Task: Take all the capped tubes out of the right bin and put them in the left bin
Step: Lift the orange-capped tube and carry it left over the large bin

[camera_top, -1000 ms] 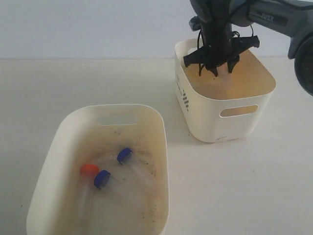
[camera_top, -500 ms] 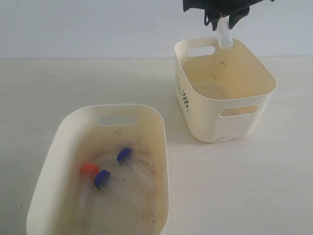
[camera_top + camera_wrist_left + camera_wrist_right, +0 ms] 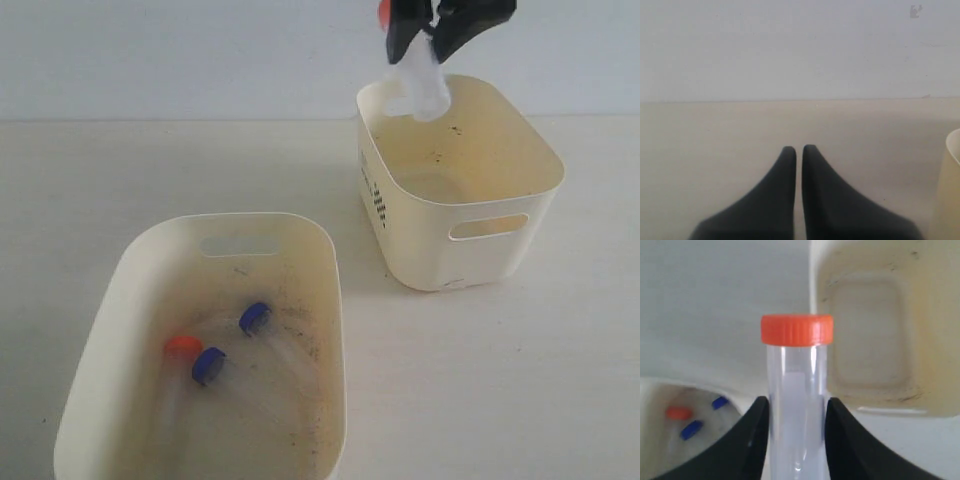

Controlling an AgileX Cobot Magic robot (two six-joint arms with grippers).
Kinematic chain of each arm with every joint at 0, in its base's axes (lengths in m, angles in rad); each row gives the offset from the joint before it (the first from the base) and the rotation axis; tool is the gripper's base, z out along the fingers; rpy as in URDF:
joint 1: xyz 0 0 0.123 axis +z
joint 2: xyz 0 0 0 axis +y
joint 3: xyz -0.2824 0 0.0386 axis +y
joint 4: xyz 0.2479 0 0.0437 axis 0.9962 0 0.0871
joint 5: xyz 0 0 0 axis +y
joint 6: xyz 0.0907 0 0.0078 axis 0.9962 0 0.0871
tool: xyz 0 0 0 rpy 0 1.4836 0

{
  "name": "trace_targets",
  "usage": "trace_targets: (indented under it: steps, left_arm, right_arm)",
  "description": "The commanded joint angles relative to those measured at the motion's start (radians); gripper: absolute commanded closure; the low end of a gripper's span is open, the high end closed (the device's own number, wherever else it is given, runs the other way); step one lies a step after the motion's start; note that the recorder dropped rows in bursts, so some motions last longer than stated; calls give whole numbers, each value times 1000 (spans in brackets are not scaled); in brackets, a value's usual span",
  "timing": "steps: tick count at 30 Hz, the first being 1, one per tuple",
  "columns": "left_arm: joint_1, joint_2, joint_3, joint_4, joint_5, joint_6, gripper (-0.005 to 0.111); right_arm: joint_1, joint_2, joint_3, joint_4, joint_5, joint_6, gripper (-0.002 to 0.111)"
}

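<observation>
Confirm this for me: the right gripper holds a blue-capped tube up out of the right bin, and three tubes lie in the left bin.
Wrong on one point: the cap is orange, not blue, as the right wrist view shows. The right gripper does hold that tube up out of the right bin, and three tubes lie in the left bin.

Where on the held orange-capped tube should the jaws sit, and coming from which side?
On the clear body of the orange-capped tube below its cap, the right gripper closing across its width from the bottom end: the straight, narrow walls fit between the fingers.
</observation>
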Motion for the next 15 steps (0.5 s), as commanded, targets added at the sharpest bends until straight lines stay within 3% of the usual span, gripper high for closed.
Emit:
trace_targets:
  steps: [1,8,15]
  left_arm:
    - [-7,4,-4,-3,-9,-4,103]
    - [-7,4,-4,-3,-9,-4,103]
    - [-7,4,-4,-3,-9,-4,103]
  right_arm:
    - [142,-101,143,37,-82,79,108]
    - [382,-131,310,32,-198,186,108]
    - [435,-129,499,32,-390,275,108]
